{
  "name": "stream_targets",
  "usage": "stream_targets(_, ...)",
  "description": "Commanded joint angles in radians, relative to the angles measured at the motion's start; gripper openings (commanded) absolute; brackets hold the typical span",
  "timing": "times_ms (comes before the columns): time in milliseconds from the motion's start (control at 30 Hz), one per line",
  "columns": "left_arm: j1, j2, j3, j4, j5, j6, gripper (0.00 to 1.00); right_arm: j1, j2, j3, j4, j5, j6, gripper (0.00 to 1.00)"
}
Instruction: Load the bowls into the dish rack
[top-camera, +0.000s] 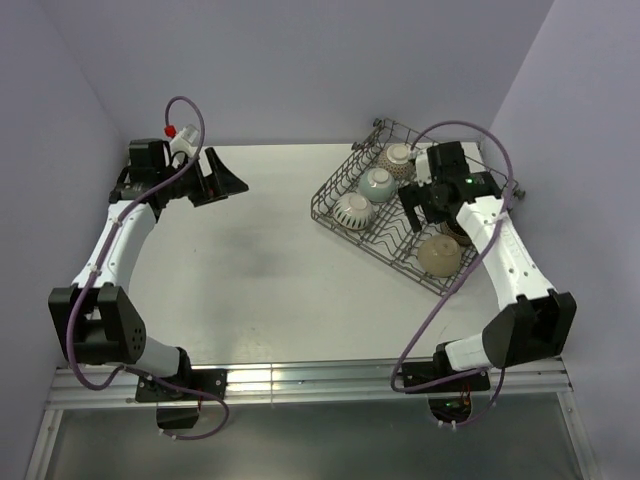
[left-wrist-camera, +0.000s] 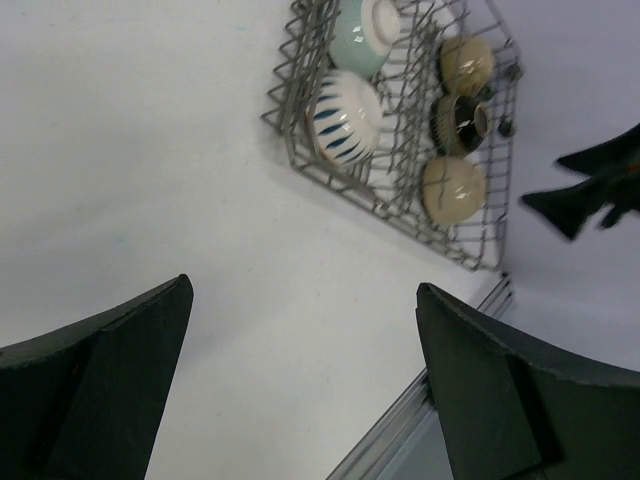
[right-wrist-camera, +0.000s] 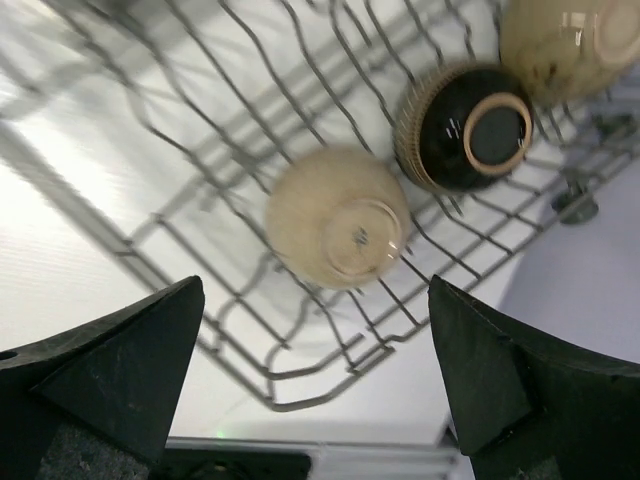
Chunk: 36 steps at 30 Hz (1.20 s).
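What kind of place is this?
Probably a robot test cell, not a kitchen: plain lavender walls close around a white table, two robot arms bolted at its near edge, and a wire dish rack.

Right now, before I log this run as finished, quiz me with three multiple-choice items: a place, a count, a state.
1. Where is the black bowl? A on the table; B in the dish rack; C in a gripper.
2. How many bowls sit in the rack? A three; B six; C seven.
3. The right gripper is: A open; B shut on a bowl; C shut, empty.
Key: B, rack wires lie under it; B, the views together show six; A, its fingers stand wide apart above the bowls.
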<state>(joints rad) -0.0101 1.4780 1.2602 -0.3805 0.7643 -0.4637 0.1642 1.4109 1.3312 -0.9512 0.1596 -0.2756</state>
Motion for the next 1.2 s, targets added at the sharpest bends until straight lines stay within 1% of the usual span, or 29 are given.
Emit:
stream_targets(0, 0.007, -0.088, 0.082, -0.222, 0.015, 0.207, 1.00, -0.011, -0.087, 0.124, -0.066, -0.199, 0.050, 1.00)
stream_targets(67, 0.007, -0.128, 0.097, -0.314, -0.017, 0.258, 0.99, -0.011, -0.121, 0.184, -0.107, -0.285, 0.088, 1.00)
stream_targets(100, 0.007, -0.143, 0.102, -0.336, -0.038, 0.276, 1.00, -0.015, -0.142, 0.187, -0.110, -0.372, 0.096, 1.00)
stream_targets(133, 0.024, -0.172, 0.105, -0.351, -0.090, 0.301, 0.99, -0.035, -0.162, 0.186, -0.106, -0.406, 0.111, 1.00)
stream_targets(200, 0.033, -0.194, 0.102, -0.408, -0.120, 0.345, 0.99, -0.058, -0.216, 0.162, -0.101, -0.449, 0.122, 1.00)
stream_targets(233, 0.033, -0.215, 0.090, -0.426, -0.125, 0.362, 0.99, -0.067, -0.237, 0.146, -0.084, -0.495, 0.139, 1.00)
stream_targets(267, 0.033, -0.226, 0.078, -0.445, -0.114, 0.382, 0.99, -0.074, -0.262, 0.090, -0.063, -0.520, 0.148, 1.00)
stream_targets(300, 0.033, -0.238, 0.046, -0.468, -0.103, 0.426, 0.99, -0.075, -0.321, 0.051, -0.032, -0.544, 0.165, 1.00)
stream_targets(333, 0.033, -0.267, 0.025, -0.471, -0.103, 0.439, 1.00, -0.075, -0.354, 0.013, 0.035, -0.583, 0.208, 1.00)
stream_targets(367, 0.033, -0.284, 0.004, -0.472, -0.115, 0.448, 1.00, -0.074, -0.409, -0.059, 0.061, -0.610, 0.223, 1.00)
stream_targets(400, 0.033, -0.303, -0.014, -0.474, -0.126, 0.495, 1.00, -0.071, -0.433, -0.088, 0.084, -0.630, 0.236, 1.00)
stream_targets(433, 0.033, -0.342, -0.051, -0.469, -0.132, 0.511, 0.99, -0.068, -0.455, -0.142, 0.121, -0.641, 0.252, 1.00)
stream_targets(467, 0.033, -0.364, -0.067, -0.466, -0.172, 0.523, 1.00, -0.063, -0.493, -0.167, 0.137, -0.650, 0.254, 1.00)
stream_targets(567, 0.033, -0.442, -0.128, -0.446, -0.230, 0.553, 1.00, -0.061, -0.553, -0.242, 0.175, -0.634, 0.248, 1.00)
stream_targets(700, 0.033, -0.515, -0.215, -0.425, -0.240, 0.560, 0.99, -0.060, -0.604, -0.316, 0.201, -0.621, 0.245, 1.00)
stream_targets(833, 0.033, -0.542, -0.259, -0.397, -0.269, 0.542, 1.00, -0.060, -0.670, -0.391, 0.232, -0.597, 0.256, 1.00)
stream_targets(933, 0.033, -0.562, -0.266, -0.387, -0.278, 0.543, 0.99, -0.061, -0.713, -0.408, 0.221, -0.583, 0.250, 1.00)
stream_targets(1067, 0.033, -0.574, -0.268, -0.390, -0.281, 0.550, 0.99, -0.060, -0.719, -0.405, 0.209, -0.574, 0.243, 1.00)
stream_targets(1167, 0.033, -0.602, -0.283, -0.354, -0.329, 0.513, 0.99, -0.061, -0.721, -0.403, 0.206, -0.571, 0.246, 1.00)
